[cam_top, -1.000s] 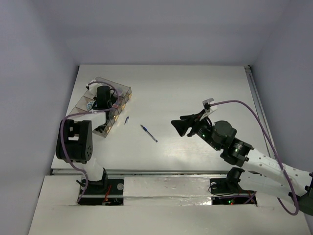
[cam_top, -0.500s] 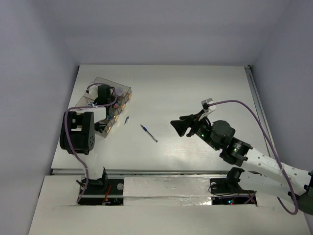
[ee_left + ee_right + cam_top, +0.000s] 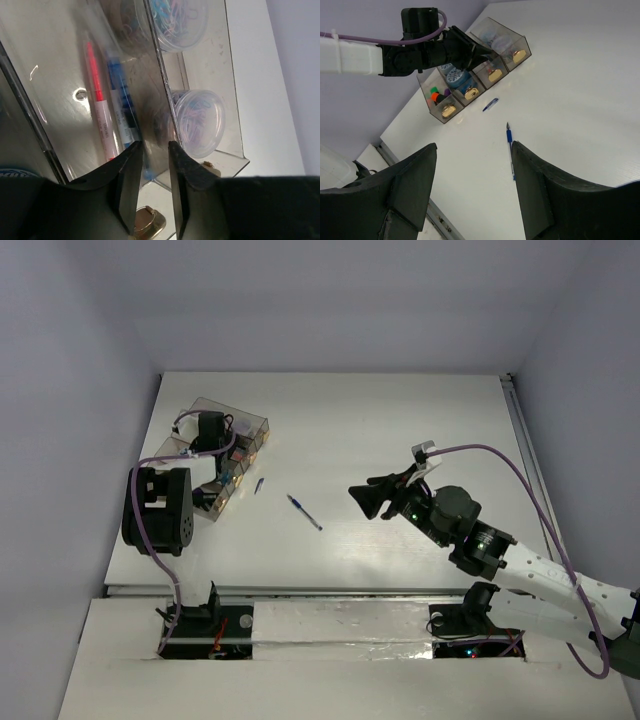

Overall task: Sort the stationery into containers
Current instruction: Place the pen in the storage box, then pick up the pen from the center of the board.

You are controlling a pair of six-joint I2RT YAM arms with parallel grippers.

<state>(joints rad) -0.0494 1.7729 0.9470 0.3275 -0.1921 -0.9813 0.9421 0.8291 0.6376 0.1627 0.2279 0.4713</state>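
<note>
Hanging over the containers, the left claw shows a narrow gap and grips nothing; pink and blue pens lie in the compartment below. One loose blue pen and a small blue piece lie on the table. The right claw, wide open and empty, hovers near that pen; it likely must descend and straddle it.

Reaches the left gripper down into the containers, fingers a narrow gap apart. Holds the right gripper well right of the containers, above the worktop, spread wide.
</note>
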